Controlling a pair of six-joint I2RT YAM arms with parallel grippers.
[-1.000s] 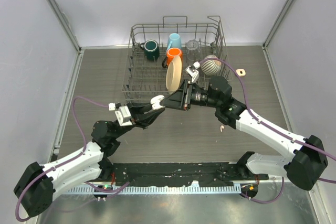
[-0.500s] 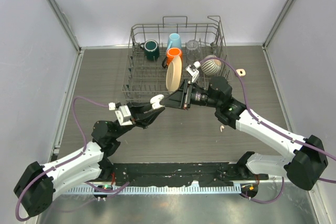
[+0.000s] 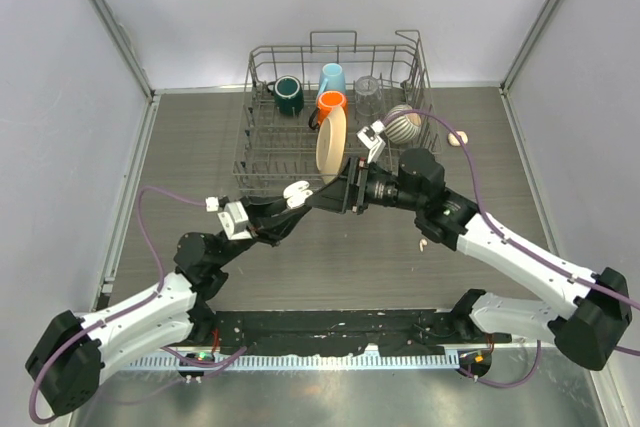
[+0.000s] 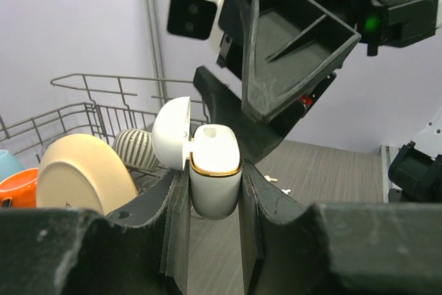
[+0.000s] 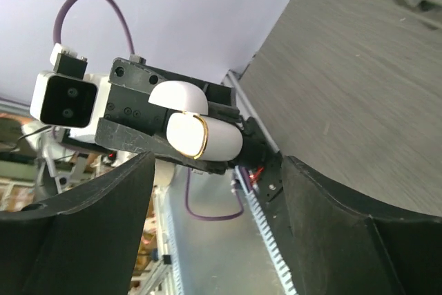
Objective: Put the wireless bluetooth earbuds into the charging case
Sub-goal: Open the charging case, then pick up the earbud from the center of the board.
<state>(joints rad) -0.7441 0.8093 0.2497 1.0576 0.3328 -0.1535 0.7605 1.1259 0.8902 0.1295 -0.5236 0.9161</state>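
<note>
two claws face each other over the grey wood-grain surface (image 3: 200,147): the left claw (image 3: 290,197) pinches an upright glossy white gold-rimmed charging case (image 4: 214,177), lid flipped up, the right claw (image 3: 330,192) gapes empty at its 3 o'clock, and tiny white plastic earbuds (image 3: 422,244) lie toward 4 o'clock.
</note>
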